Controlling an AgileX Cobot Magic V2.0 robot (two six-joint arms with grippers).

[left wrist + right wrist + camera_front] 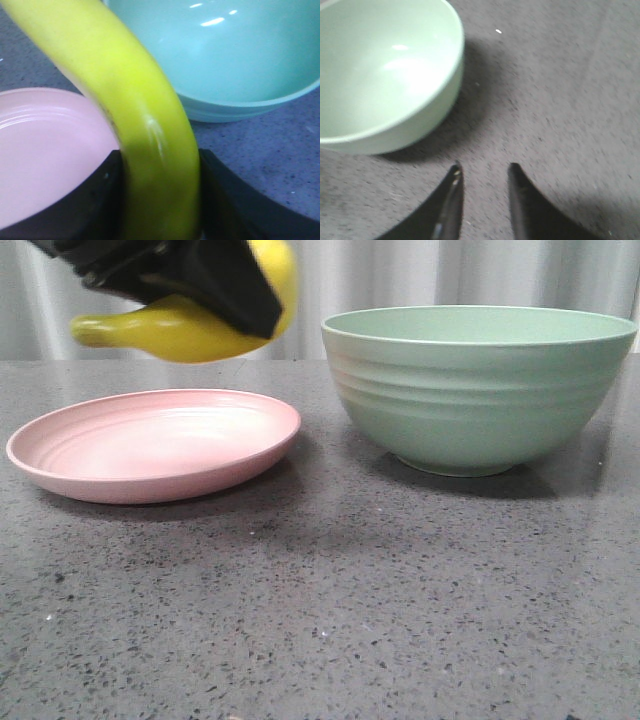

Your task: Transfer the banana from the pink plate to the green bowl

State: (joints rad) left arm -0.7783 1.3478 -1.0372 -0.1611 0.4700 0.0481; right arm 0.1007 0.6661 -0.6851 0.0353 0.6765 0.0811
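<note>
My left gripper [215,285] is shut on the yellow banana [165,332] and holds it in the air above the pink plate [150,445], near the plate's far right side. In the left wrist view the banana [135,100] runs up from between the black fingers [95,200], with the pink plate [45,150] on one side and the green bowl [235,55] beyond. The green bowl [480,390] stands empty to the right of the plate. My right gripper [484,170] is open and empty above the table, beside the bowl [385,75].
The grey speckled table [330,600] carries only the plate and the bowl. A pale curtain [450,275] hangs behind the table's far edge.
</note>
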